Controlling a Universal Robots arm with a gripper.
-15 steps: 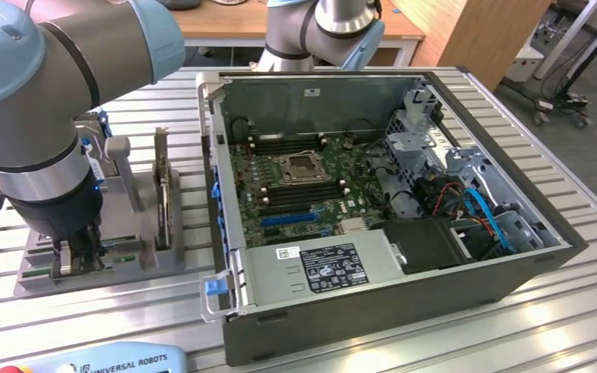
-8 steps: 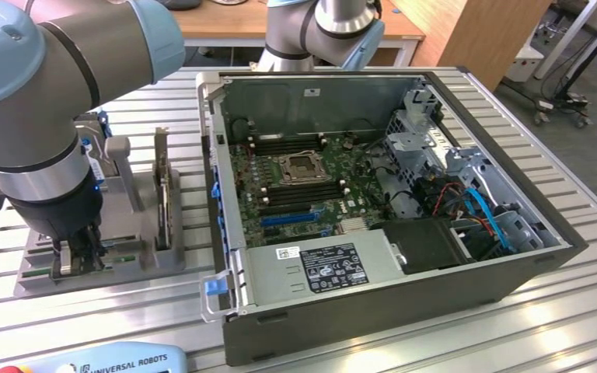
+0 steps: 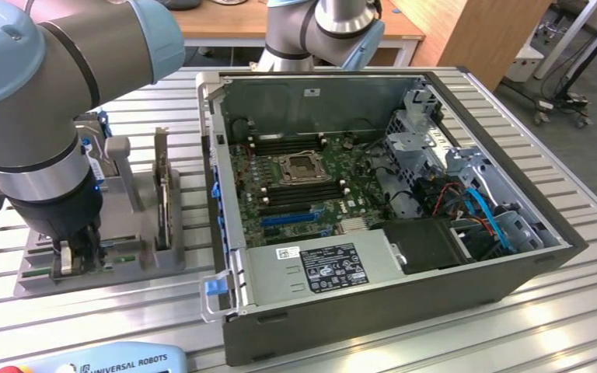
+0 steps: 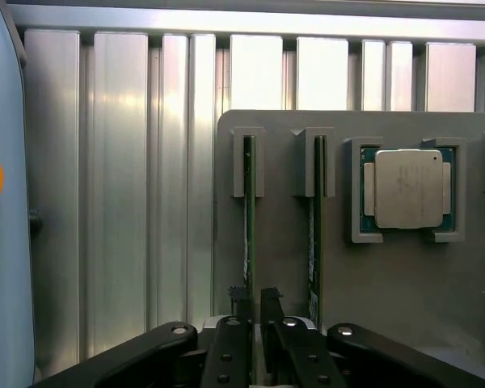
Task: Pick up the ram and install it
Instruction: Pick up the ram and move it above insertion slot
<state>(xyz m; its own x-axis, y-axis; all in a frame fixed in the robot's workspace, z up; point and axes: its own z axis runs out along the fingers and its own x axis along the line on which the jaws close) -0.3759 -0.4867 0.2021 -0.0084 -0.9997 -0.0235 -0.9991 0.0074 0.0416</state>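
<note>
The ram [image 4: 248, 210] is a thin green stick standing on edge in a slot of the grey holder [image 4: 283, 242]. A second stick like it [image 4: 314, 226] stands in the neighbouring slot. My gripper [image 4: 255, 305] is down over the near end of the first stick, its two black fingers [image 4: 272, 305] partly open on either side and not yet shut on it. In the exterior view, the gripper [image 3: 71, 256] reaches down into the holder [image 3: 122, 268] at that view's left, beside the open computer case [image 3: 382, 202] with the motherboard's memory slots [image 3: 283, 146].
A processor chip [image 4: 408, 188] lies in a recess of the holder next to the sticks. An upright expansion card [image 3: 162, 190] stands in the holder. A teach pendant [image 3: 102, 359] lies at the front edge. The ribbed aluminium table [image 3: 122, 318] surrounds everything.
</note>
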